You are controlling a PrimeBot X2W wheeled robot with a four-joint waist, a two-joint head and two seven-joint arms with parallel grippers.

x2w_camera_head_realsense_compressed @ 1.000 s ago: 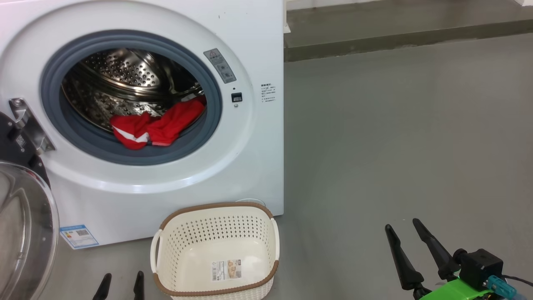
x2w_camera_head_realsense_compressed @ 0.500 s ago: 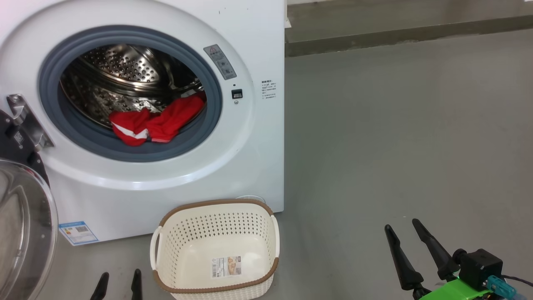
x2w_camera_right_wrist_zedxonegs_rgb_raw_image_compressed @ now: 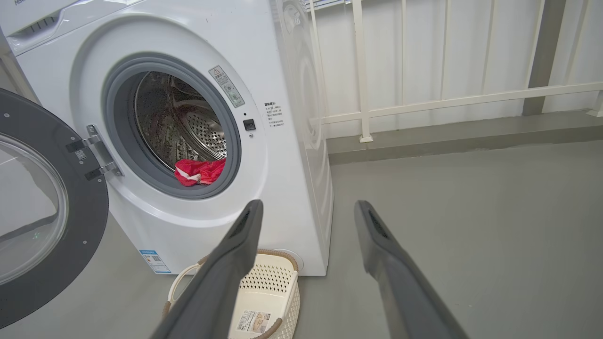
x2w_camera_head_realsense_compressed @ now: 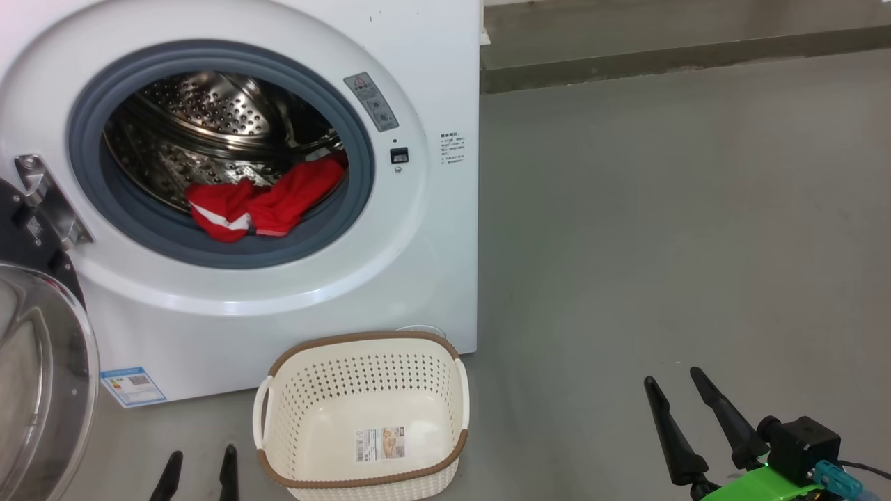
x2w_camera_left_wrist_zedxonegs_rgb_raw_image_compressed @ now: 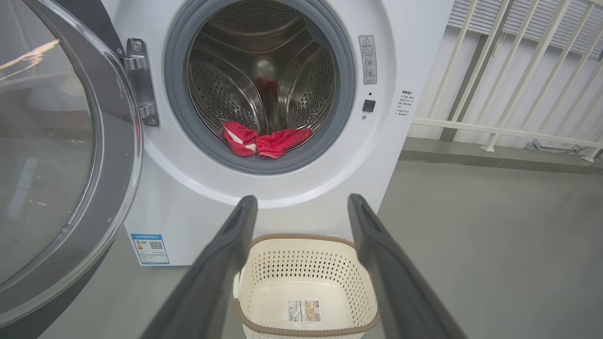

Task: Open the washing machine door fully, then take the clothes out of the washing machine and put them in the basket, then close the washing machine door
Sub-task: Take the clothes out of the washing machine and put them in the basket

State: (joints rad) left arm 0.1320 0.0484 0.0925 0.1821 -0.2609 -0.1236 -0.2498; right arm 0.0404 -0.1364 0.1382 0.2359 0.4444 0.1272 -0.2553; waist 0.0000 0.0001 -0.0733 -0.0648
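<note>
Red clothes [x2w_camera_head_realsense_compressed: 268,202] heaped low in washing machine [x2w_camera_head_realsense_compressed: 431,278]: likely light, limp, snag-prone; best pinched at a raised fold. Spread and empty: left claw [x2w_camera_head_realsense_compressed: 200,463], right claw [x2w_camera_head_realsense_compressed: 672,376].

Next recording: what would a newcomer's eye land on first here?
The bright red clothes heaped at the front of the steel drum, inside the white washing machine. Next, the washing machine door swung wide open at the left, and the cream basket on the floor before the machine, with a paper label on its bottom.
</note>
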